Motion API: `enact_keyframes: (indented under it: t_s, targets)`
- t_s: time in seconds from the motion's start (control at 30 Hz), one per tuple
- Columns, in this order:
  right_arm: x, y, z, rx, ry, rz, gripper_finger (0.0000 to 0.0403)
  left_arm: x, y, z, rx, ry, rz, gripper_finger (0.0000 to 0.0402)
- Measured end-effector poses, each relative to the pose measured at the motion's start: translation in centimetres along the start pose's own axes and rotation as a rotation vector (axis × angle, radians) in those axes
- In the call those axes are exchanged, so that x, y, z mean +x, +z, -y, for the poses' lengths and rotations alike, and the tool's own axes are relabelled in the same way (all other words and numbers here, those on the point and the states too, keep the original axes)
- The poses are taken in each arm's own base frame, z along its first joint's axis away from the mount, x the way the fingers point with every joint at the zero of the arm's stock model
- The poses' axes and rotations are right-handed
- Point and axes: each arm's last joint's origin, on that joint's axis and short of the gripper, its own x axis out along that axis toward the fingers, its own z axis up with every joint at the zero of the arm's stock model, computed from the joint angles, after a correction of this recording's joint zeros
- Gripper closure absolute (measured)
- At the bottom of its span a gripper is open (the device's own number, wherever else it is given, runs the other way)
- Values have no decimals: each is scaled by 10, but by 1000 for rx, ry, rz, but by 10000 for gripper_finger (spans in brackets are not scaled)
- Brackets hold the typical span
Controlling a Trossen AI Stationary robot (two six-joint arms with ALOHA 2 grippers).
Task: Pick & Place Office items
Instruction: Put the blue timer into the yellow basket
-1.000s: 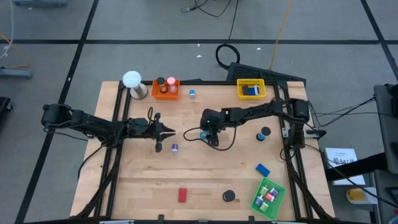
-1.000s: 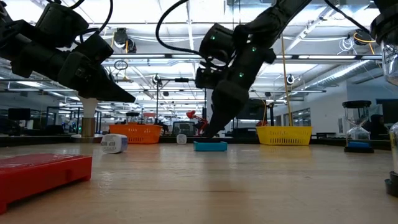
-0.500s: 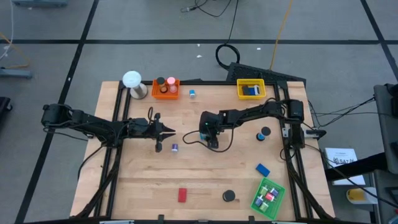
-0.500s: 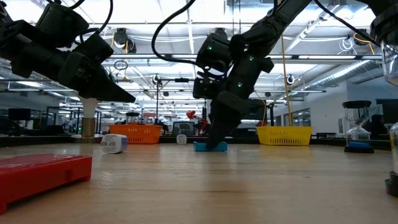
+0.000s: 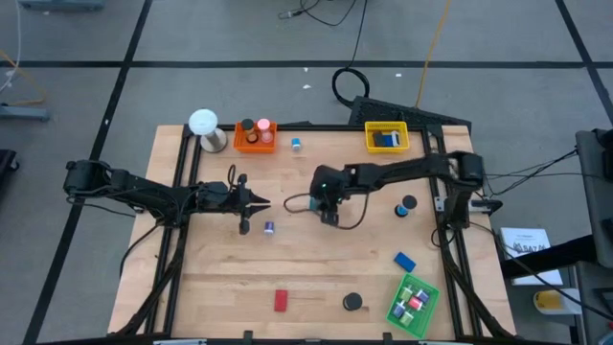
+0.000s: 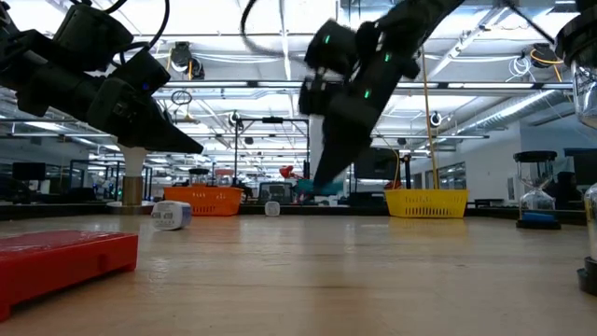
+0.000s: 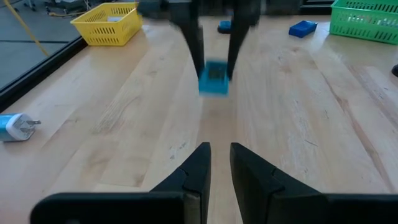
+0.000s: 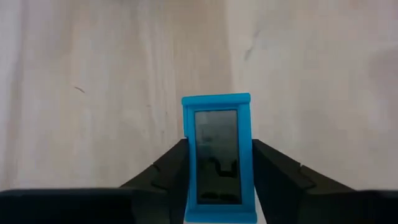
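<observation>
My right gripper (image 6: 315, 187) hangs over the middle of the table, shut on a blue rectangular block (image 8: 217, 155) with a dark inset face. The same block (image 7: 213, 78) shows in the left wrist view, up off the wood. My left gripper (image 7: 219, 163) waits left of centre (image 5: 261, 202), pointing toward the block, its fingers drawn together to a narrow slit with nothing between. Other office items lie flat on the table: a red block (image 5: 281, 300), a black disc (image 5: 353, 302), a blue block (image 5: 404, 261), another black disc (image 5: 408, 204) and a small purple piece (image 5: 270, 228). My right gripper pinches the blue block's two long sides (image 8: 187, 163) between its two fingers (image 8: 165, 171). The fingers slant down from the table's right side and lie along the block. The block is lifted clear of the table (image 6: 322, 188), its far end sticking out past the fingertips.
An orange tray (image 5: 255, 135) and a white ball on a round base (image 5: 204, 126) stand at the far left, a yellow tray (image 5: 387, 137) at the far right, a green tray (image 5: 413, 300) at the near right corner. Bare wood lies in the near middle.
My right gripper dipped onto the blue block lying on the table, took hold of it and rose. The block has left the wood and now hangs clear in the fingers.
</observation>
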Motion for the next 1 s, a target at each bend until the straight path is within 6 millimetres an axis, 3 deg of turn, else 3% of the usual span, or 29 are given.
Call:
enact_keyframes:
  t_s: [0.3,0.5,0.7,1.0]
  targets:
    - [-115,6,-9,136,-245,159,265,0,0,0,0,0,0,337]
    - [-175,-10,11,346,-392,236,261,0,0,0,0,0,-1,336]
    - [-199,-25,49,495,-534,240,262,0,0,0,0,0,-1,337]
    - [-204,-46,116,665,-691,177,257,0,0,0,0,0,0,336]
